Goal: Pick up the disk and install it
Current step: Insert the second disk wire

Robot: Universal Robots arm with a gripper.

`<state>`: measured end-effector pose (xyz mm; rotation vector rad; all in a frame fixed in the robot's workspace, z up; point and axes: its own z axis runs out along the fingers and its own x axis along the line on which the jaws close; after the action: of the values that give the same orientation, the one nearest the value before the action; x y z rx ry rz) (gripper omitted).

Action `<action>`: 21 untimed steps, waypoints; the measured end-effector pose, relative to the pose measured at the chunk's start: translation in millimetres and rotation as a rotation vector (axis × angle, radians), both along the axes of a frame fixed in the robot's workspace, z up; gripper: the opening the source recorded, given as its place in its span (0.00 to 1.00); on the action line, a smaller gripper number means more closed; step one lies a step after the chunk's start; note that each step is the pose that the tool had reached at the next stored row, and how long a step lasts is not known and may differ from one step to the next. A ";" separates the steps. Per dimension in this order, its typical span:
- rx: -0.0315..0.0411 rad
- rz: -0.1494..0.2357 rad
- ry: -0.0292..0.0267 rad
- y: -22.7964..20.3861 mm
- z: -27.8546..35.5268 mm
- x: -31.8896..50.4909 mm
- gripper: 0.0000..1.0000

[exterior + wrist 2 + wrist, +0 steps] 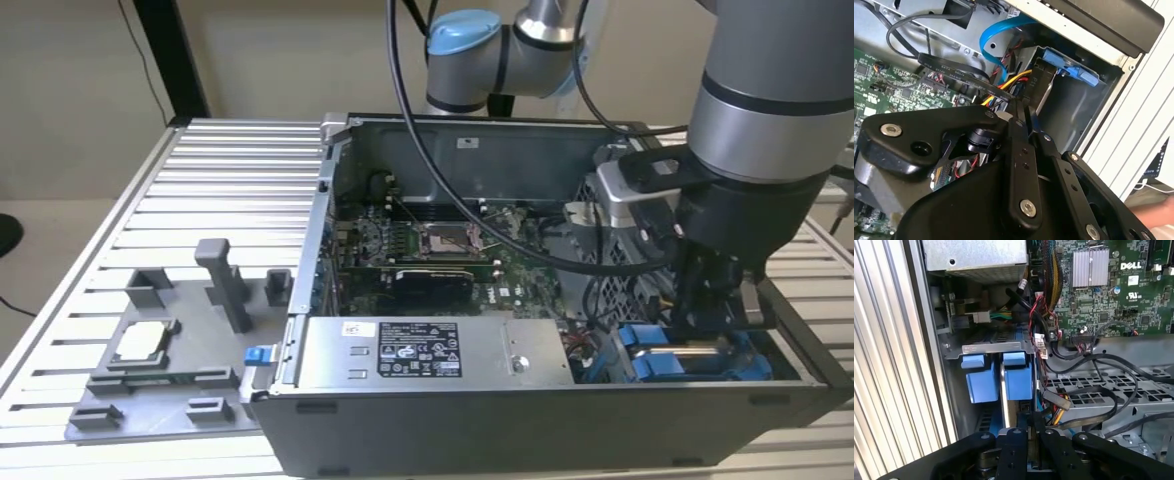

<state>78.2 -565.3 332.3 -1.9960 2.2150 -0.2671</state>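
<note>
Disk point(1010, 405) mostly hidden in bay; end effector point(1030, 432) base cropped.

I have the arm point(767, 110) reaching straight down, wrist vertical, with the gripper point(703, 318) at its lowest end. In both wrist views my black fingers point(1015, 450) stand close together, pinched on a thin edge between them.
</note>
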 end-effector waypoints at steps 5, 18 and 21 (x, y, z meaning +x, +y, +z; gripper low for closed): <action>-0.0026 0.020 -0.0080 0.1 -4.8 -1.4 0.00; -0.0120 0.026 -0.0038 3.3 -1.6 -0.8 0.00; -0.0138 0.026 -0.0033 2.5 -0.9 -1.2 0.00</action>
<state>77.1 -562.8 331.3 -2.0283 2.1896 -0.2830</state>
